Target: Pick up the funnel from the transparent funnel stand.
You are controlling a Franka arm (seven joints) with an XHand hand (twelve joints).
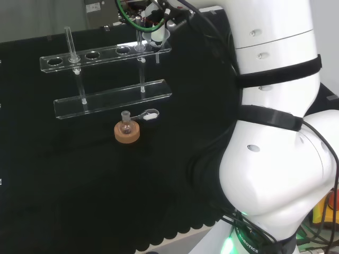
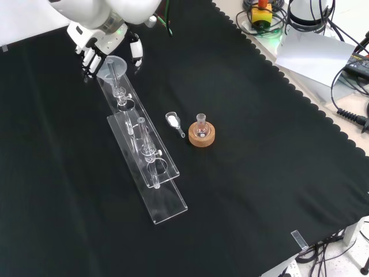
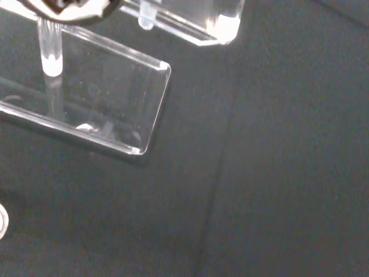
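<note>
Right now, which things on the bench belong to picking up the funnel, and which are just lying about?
Belongs to the job:
funnel
transparent funnel stand
hand

Just lying about:
small flask on its cork ring
scoop of white powder

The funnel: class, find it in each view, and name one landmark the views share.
Head view: funnel at top centre, at the stand's right end.
Front view: funnel upper left, at the stand's far end, by the hand.
Wrist view: cannot tell.
Landmark: cork ring.
</note>
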